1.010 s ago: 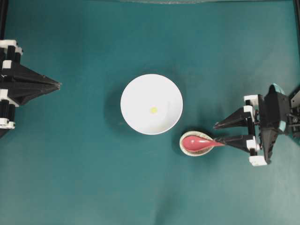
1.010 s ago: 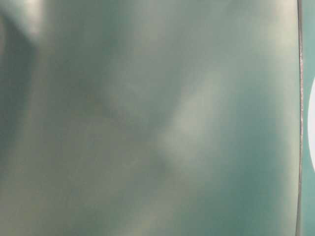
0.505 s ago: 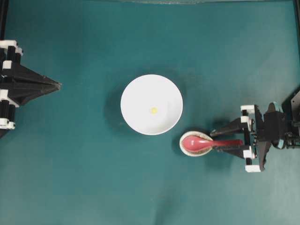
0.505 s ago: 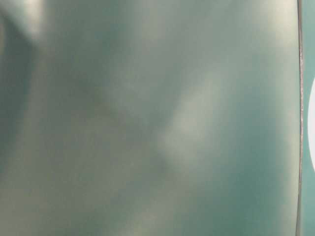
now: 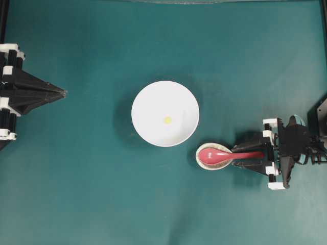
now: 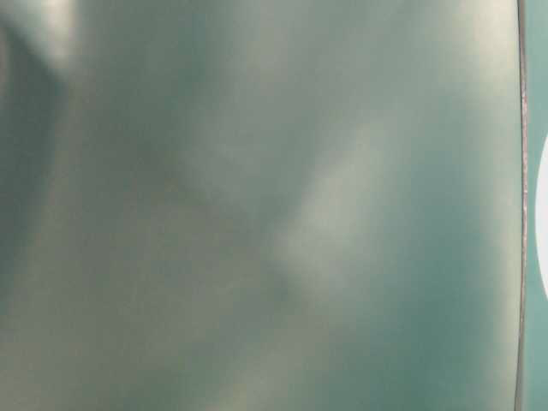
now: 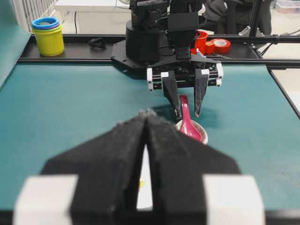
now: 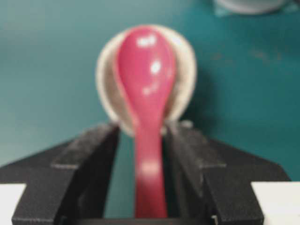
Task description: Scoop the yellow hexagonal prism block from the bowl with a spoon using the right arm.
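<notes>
The white bowl (image 5: 148, 102) sits mid-table with the tiny yellow hexagonal prism block (image 5: 167, 120) inside it. Just right of and below the bowl, the pink-red spoon (image 5: 214, 155) lies with its scoop in a speckled oval rest (image 5: 200, 161), handle pointing right. My right gripper (image 5: 235, 156) is open and low, one finger on each side of the handle. In the right wrist view the spoon (image 8: 145, 70) runs between the fingers (image 8: 93, 154) with a gap on its left. My left gripper (image 5: 64, 92) is shut and empty at the left edge.
In the left wrist view, stacked yellow and blue cups (image 7: 48, 35) and red tape rolls (image 7: 220, 45) stand on the black rail behind the right arm's base. The table-level view is mostly a blurred teal surface.
The right gripper has turned and dropped over the spoon: a second ago only one finger was at the handle's end, and now both fingers flank the handle. Spoon, bowl and left arm have not moved.
</notes>
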Robot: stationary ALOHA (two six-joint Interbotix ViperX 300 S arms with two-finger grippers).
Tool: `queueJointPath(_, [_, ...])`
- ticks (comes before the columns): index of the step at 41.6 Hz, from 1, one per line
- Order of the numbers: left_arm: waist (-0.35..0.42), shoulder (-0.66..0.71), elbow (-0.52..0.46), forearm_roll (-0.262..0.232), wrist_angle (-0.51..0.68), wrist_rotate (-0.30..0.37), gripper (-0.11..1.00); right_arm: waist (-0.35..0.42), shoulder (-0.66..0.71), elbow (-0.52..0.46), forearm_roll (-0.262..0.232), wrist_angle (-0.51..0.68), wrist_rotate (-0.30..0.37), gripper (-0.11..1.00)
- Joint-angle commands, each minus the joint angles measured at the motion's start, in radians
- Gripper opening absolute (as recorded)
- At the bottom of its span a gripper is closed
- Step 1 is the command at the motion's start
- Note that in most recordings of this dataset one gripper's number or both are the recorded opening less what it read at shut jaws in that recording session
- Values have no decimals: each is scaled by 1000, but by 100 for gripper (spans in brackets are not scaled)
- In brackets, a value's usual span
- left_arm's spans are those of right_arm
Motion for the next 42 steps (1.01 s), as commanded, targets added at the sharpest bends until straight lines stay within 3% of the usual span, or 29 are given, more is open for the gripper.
queueJointPath(1, [2,9,-9,3,-3,-2,0,3,-8,-3,2,-11,2,49])
queueJointPath(19, [2,9,-9,3,0,-2,0,3,-6,-3,3,-11,2,47])
queueJointPath(22, [2,9,-9,3,2,-2,0,5,-6,-2,2,-11,2,44])
queueJointPath(29, [2,9,-9,3,2,-2,0,3,-8,-2,2,-29,2,23])
queueJointPath(42, [2,8,-11,3,2,-2,0,5,-66,11,2,-40,-5,23])
